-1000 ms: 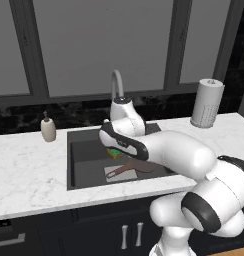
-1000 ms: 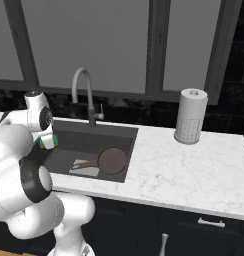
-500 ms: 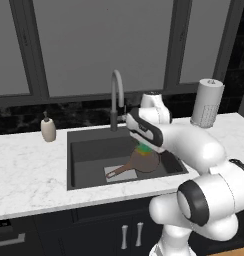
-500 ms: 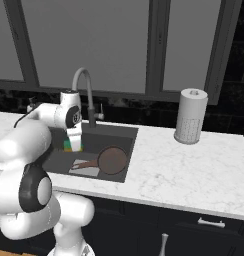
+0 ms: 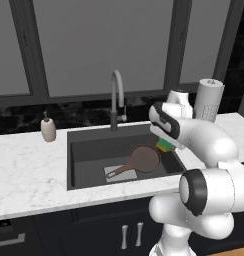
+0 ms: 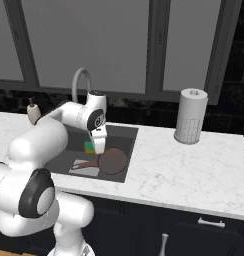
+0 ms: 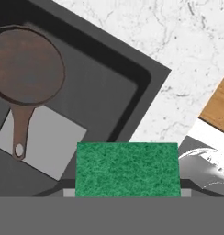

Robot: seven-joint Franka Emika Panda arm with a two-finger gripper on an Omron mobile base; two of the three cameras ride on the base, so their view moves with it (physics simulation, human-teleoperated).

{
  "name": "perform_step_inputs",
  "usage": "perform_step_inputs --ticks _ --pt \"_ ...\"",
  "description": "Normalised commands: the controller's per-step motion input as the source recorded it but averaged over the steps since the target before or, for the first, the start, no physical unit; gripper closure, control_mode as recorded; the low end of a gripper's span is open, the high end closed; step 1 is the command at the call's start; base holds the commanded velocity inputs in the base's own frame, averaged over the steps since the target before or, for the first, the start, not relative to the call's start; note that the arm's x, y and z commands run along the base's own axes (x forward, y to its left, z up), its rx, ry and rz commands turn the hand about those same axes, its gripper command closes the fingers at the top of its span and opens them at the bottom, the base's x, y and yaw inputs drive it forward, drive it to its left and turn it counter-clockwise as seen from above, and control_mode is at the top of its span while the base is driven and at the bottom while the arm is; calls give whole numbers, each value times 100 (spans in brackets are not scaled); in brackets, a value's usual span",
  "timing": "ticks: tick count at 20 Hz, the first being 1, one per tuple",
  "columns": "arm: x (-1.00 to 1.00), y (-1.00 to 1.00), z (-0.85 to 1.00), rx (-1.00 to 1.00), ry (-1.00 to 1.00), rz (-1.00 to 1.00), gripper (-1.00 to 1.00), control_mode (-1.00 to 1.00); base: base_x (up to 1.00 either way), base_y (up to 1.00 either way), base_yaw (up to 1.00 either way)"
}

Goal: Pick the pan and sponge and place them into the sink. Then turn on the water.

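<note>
The pan point(image 5: 144, 159) already lies in the sink point(image 5: 89, 145), handle on the light plate; the tool point(image 6: 97, 146) holds the sponge point(image 7: 127, 169) above the basin's right part (ready, I judge, to drop).

The white Franka arm with dark joints bends forward from its base, elbow high, forearm reaching across and the wrist turned down. Its two-finger gripper point(image 6: 92, 148) points downward with jaws closed on a small rectangular green-topped, yellow-layered sponge point(image 7: 127, 169), which sits squarely between the fingertips at the hand.
</note>
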Motion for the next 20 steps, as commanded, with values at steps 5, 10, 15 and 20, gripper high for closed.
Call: perform_step_inputs --ticks 5,10,15,20 --pt "17 -14 -24 1 -19 5 100 -100 0 0 0" --pt "43 0 -28 0 -7 6 100 -100 0 0 0" --pt "54 0 -34 0 0 6 100 -100 0 0 0" --pt "50 0 -50 0 0 7 100 -100 0 0 0"
